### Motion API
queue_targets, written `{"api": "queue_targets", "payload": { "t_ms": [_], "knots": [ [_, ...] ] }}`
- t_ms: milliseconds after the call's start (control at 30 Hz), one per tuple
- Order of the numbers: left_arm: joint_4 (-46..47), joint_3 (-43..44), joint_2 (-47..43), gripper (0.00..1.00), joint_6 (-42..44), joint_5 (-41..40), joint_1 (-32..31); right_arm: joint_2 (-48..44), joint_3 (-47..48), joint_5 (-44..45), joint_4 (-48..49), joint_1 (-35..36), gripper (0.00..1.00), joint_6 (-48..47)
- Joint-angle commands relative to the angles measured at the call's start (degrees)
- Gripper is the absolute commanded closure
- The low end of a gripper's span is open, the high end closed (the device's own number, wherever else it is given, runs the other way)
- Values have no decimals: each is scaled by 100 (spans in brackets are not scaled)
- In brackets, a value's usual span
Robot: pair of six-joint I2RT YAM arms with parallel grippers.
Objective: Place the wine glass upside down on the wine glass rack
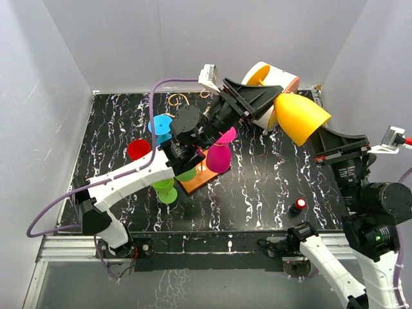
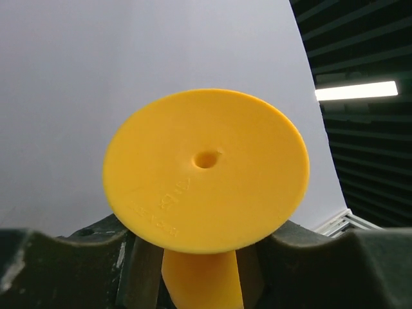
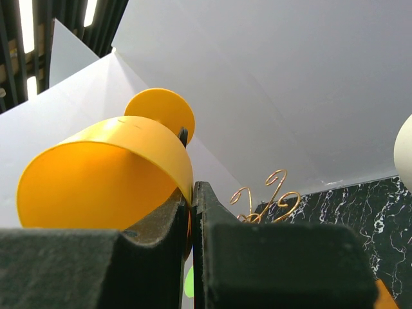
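Left gripper (image 1: 270,96) closes on and right gripper (image 1: 323,133) holds wine glass (image 1: 300,119) — aloft.

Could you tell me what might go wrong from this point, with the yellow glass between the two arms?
1. The left gripper is closing around the stem and the right gripper pinches the thin bowl wall of the yellow glass. Any uneven pull could twist it loose.
2. The rack already looks crowded with the pink glass and others, so bringing in another may knock one.

Wine glass (image 1: 301,118) aloft, right of rack (image 1: 196,183).
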Motion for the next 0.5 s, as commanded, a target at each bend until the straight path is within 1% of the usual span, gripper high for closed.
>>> {"api": "queue_targets", "payload": {
  "t_ms": [0,200,233,267,300,433,467],
  "knots": [
    [470,294,-23,62,65,-172,-12,67,-13,-734,212,18,100,-281],
    [558,316,-1,80,124,-173,-12,91,-13,-906,120,17,100,-365],
    [565,316,-8,85,140,-173,-12,94,-21,-924,104,18,100,-390],
    [571,296,-19,94,160,-173,-12,96,-22,-947,96,18,100,-416],
    [595,256,-52,100,182,-180,-8,102,-11,-977,81,18,100,-474],
    [766,102,-148,100,349,-229,-12,171,170,-943,-226,18,100,-708],
    [777,83,-179,100,414,-244,-12,202,244,-941,-325,18,97,-781]
  ]
}}
